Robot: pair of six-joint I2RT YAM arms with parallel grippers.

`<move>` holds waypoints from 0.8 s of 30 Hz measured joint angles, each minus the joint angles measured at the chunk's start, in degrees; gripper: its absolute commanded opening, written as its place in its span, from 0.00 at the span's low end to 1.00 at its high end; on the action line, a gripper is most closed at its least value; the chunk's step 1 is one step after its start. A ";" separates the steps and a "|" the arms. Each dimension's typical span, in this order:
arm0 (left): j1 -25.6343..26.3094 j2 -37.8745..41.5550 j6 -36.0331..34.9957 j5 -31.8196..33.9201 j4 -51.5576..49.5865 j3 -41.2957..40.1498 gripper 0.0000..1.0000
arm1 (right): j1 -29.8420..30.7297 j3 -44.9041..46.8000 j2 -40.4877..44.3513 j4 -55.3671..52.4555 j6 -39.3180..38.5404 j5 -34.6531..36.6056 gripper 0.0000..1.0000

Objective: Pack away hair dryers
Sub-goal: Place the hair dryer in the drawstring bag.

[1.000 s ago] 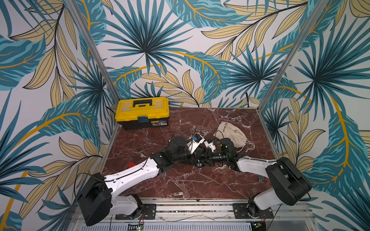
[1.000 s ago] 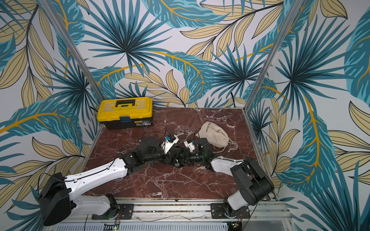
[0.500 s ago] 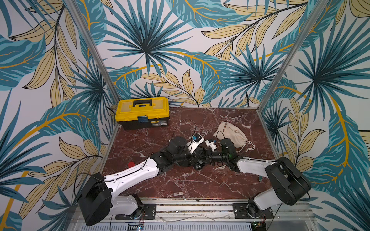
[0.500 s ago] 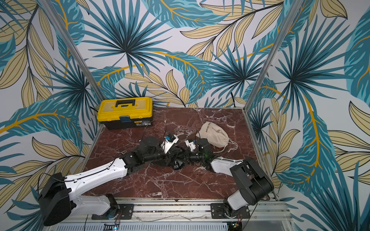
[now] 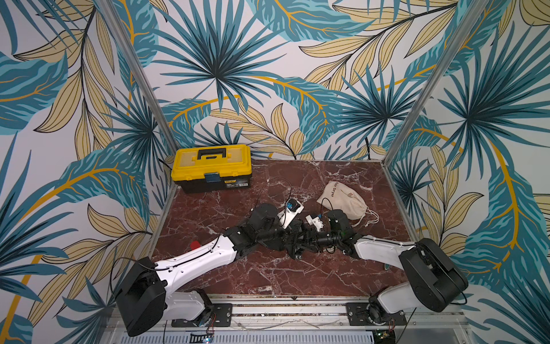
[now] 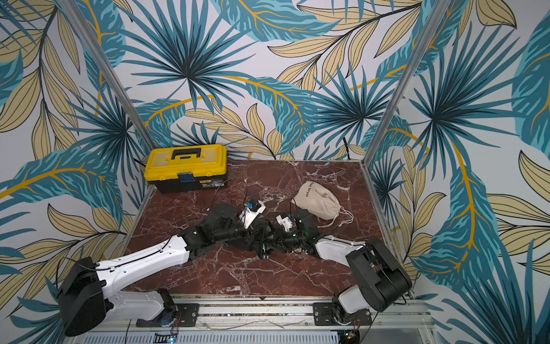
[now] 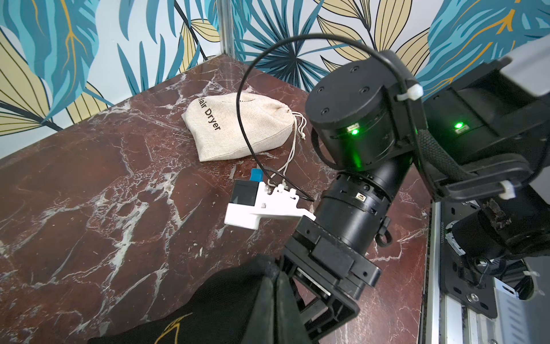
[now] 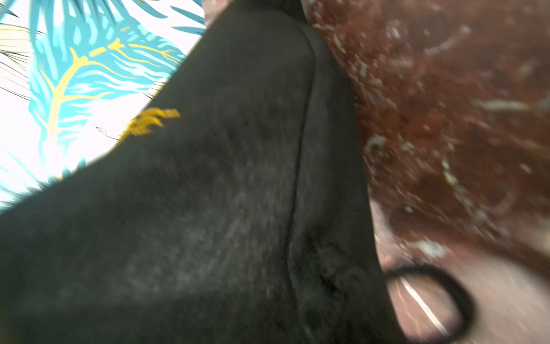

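No hair dryers show in any view. A black drawstring bag [image 7: 208,312] hangs over mid-table between both arms. My left gripper [image 7: 278,278] is shut on the bag's gathered rim. In a top view it sits at the bag's left side [image 5: 287,238]. My right gripper [image 5: 309,238] faces it from the right, pressed close to the same bag. Dark, blurred fabric [image 8: 208,208] fills the right wrist view and hides its jaws. A loop of black cord [image 8: 464,300] lies on the marble beside that fabric.
A beige bag printed "Hair Dryer" [image 5: 345,201] [image 6: 317,201] [image 7: 238,125] lies closed at the back right, its drawstrings trailing forward. A shut yellow toolbox [image 5: 211,168] [image 6: 186,166] stands at the back left corner. Metal posts and papered walls close in the marble table [image 5: 268,277].
The right gripper has shifted slightly against the black bag. The left arm has kept its hold and its place.
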State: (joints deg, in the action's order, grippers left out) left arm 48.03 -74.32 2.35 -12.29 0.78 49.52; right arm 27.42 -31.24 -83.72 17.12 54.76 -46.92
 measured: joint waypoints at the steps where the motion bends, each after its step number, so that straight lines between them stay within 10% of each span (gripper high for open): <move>1: 0.00 0.00 0.00 -0.02 0.04 0.00 0.06 | 0.00 -0.04 0.26 -0.76 -0.50 0.02 0.47; 24: -0.04 1.18 0.07 0.07 0.98 -0.81 0.06 | 3.02 -2.10 -6.36 5.20 2.56 -2.54 0.44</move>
State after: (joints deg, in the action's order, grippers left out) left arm 47.99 -73.14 2.42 -12.23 1.76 48.71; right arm 30.44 -33.34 -90.08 22.33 57.32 -49.45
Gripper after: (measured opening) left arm 0.061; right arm 0.456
